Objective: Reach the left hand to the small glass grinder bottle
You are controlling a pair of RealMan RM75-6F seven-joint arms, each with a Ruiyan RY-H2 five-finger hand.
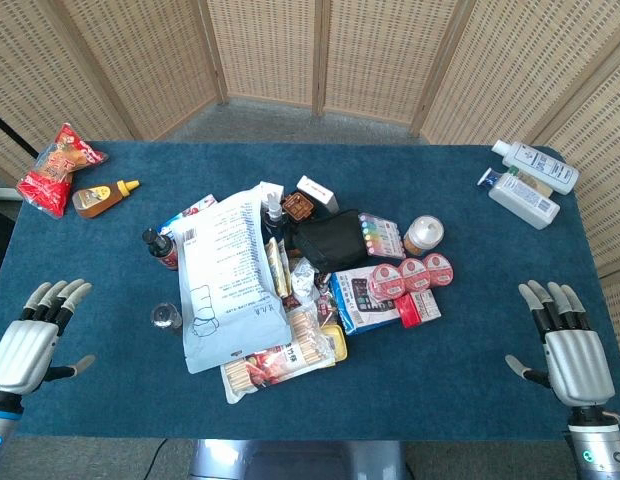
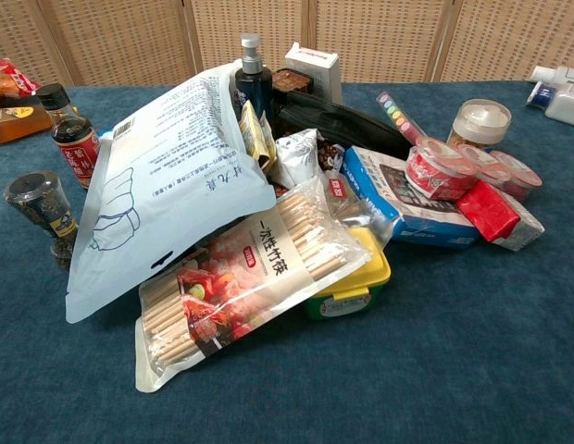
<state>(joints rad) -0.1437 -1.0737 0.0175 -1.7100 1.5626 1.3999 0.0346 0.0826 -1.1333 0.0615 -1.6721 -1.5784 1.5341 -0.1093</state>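
Nearby, squat glass grinder bottle [image 2: 42,215], seemingly peppercorn-filled.

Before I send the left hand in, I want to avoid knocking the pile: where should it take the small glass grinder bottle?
Wrap the glass body of the small glass grinder bottle below its cap, coming from the open left side. It stands upright; the white bag lies close on its right. The left hand is open, with bare cloth between.

A staged lab setup: blue-clothed table [image 1: 110,300] of groceries before wicker screens [image 1: 370,50].
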